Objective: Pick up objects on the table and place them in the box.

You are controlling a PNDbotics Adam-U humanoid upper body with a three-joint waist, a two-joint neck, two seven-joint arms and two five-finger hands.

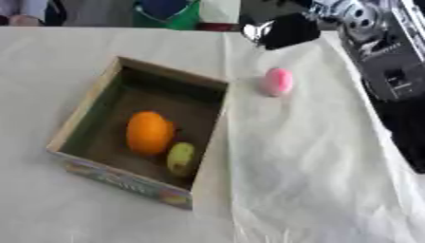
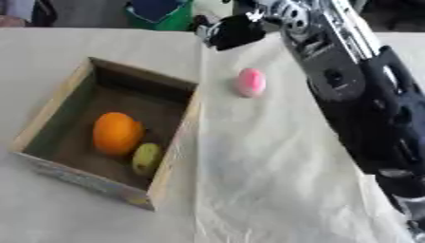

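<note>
I count two things in the box [image 1: 87, 102] at left centre: one orange fruit [image 1: 149, 132], one yellow-green fruit [image 1: 181, 158]. One pink object [image 1: 277, 81] lies on the cloth [image 1: 315, 166] upper centre. My right hand [image 2: 235, 31] hangs above it; I cannot tell its fingers.

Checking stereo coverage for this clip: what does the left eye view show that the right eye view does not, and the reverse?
Only the left eye view shows more bare table left of the box. Only the right eye view shows the right arm running down to the lower edge. Both share the orange fruit and the yellow-green fruit in the box, the pink object on the cloth to the box's right, and the right hand beyond it.
</note>
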